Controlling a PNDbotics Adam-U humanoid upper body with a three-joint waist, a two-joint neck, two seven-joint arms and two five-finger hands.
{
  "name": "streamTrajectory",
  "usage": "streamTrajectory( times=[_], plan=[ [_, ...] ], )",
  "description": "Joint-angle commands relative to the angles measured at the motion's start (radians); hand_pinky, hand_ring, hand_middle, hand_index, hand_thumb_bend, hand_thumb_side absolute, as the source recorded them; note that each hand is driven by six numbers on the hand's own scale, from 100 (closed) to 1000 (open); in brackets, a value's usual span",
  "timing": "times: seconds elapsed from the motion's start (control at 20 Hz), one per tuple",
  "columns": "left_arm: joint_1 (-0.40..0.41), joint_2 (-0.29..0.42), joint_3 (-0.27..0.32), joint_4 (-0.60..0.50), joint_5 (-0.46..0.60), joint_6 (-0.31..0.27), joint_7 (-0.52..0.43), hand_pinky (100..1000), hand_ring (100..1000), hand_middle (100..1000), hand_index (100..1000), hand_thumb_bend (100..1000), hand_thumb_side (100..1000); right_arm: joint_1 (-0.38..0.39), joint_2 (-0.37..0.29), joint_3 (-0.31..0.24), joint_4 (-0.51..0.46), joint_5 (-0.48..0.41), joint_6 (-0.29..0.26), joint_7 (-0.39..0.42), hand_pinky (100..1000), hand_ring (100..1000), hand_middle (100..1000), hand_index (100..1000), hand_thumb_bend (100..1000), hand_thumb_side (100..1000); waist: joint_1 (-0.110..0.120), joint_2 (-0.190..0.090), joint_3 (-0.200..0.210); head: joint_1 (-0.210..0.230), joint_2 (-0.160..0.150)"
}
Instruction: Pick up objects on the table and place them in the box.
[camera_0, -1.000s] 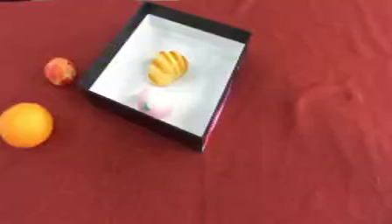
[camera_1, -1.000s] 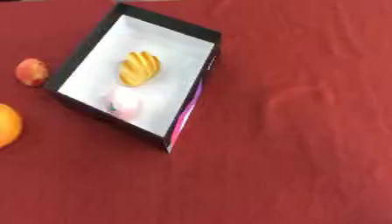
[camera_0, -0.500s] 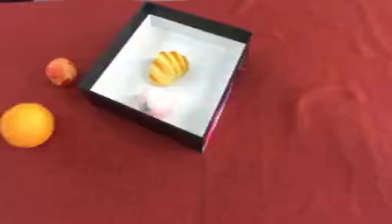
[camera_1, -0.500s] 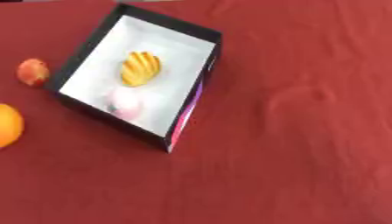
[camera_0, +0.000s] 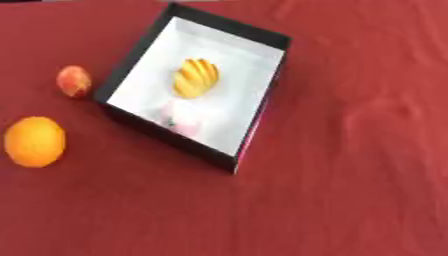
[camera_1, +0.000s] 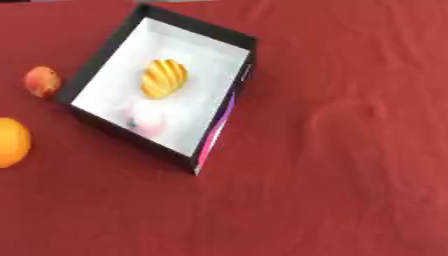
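My fingers are out of sight. The box (camera_0: 262, 37) holds a yellow thing (camera_0: 196, 78); an orange (camera_0: 34, 141) and peach (camera_0: 73, 81) lie left on the table (camera_0: 367, 165).

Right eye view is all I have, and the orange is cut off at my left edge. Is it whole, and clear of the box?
Observer: The left eye view shows the whole orange, an even oval lying apart from the box.
Operator: Anything touching its far left side?
Observer: No. A thin strip of red cloth shows left of the orange, and nothing touches it there.
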Motion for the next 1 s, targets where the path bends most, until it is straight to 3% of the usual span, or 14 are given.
streamTrajectory(
  times=[0.05, 0.3, 0.7, 1.0],
  plan=[
    [-0.04, -0.015, -0.007, 0.039, -0.037, -0.021, 0.002, 842, 789, 763, 868, 528, 100, -0.011, -0.019, -0.007, 0.003, -0.013, 0.001, 0.007, 980, 730, 717, 866, 100, 654, 0.012, -0.033, -0.002, 0.004, -0.01],
    [-0.083, -0.074, -0.027, 0.086, -0.099, -0.05, -0.005, 839, 790, 765, 878, 553, 100, -0.012, -0.011, -0.006, 0.01, -0.018, 0.003, 0.012, 980, 725, 713, 864, 100, 661, 0.013, -0.033, -0.003, 0.007, -0.008],
    [-0.143, -0.192, -0.037, 0.18, -0.19, -0.084, 0.053, 829, 778, 750, 874, 508, 100, -0.01, 0.002, -0.003, 0.019, -0.024, 0.008, 0.023, 979, 717, 707, 862, 100, 678, 0.008, -0.033, -0.007, 0.011, -0.011],
    [-0.143, -0.207, -0.046, 0.181, -0.132, -0.09, 0.061, 802, 701, 628, 768, 222, 100, -0.007, 0.009, -0.005, 0.03, -0.029, 0.013, 0.026, 980, 715, 705, 863, 100, 689, 0.008, -0.03, -0.014, 0.011, -0.007]
  ],
)
